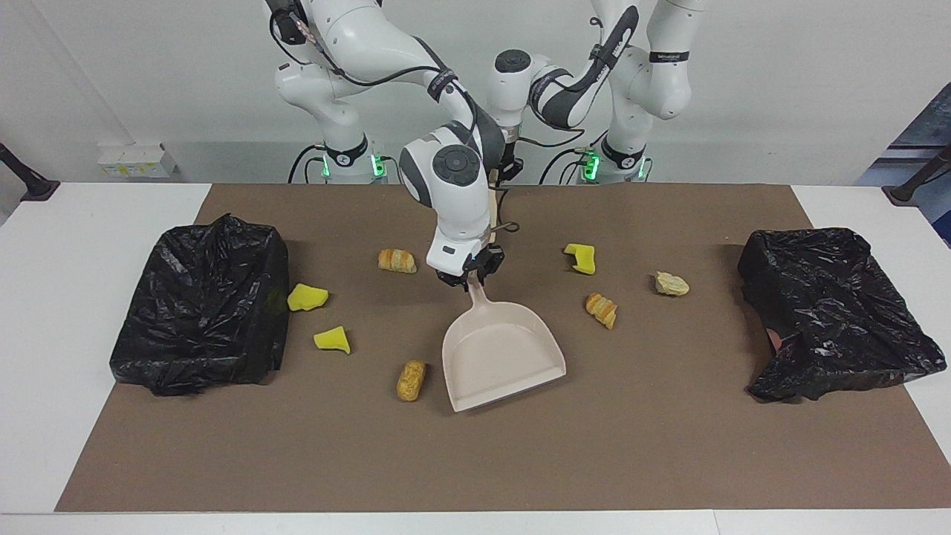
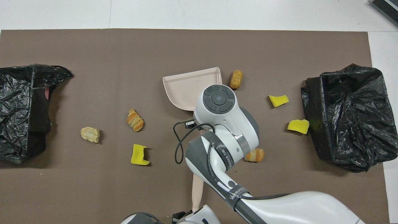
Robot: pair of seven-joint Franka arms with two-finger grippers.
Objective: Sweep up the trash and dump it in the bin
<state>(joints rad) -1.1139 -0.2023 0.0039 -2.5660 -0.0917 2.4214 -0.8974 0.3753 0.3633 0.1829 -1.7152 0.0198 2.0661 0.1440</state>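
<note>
1. Facing view: we see the right gripper clamped on the handle of the beige dustpan. The pan is held just above the brown mat with its mouth toward 5 o'clock.
2. The trash lies loose on the mat around the pan. A bread roll sits just beside the pan's lip at 8 o'clock.
3. A yellow sponge chunk and a second sponge chunk lie at 9 to 10, near one black-bagged bin. A croissant piece lies at 10.
4. A third sponge chunk lies at 1. A striped bread lump and a pale lump lie at 2, toward the other bin.
5. Overhead view: the right arm's wrist covers the dustpan's handle, and the pan shows at the wrist's 10 o'clock. The bread roll is at the pan's 3 o'clock.
6. At the view's 6 o'clock edge the left gripper is pressed together. It seems to be pinching a beige stick that points to 12, though the grip is half cut off.
</note>
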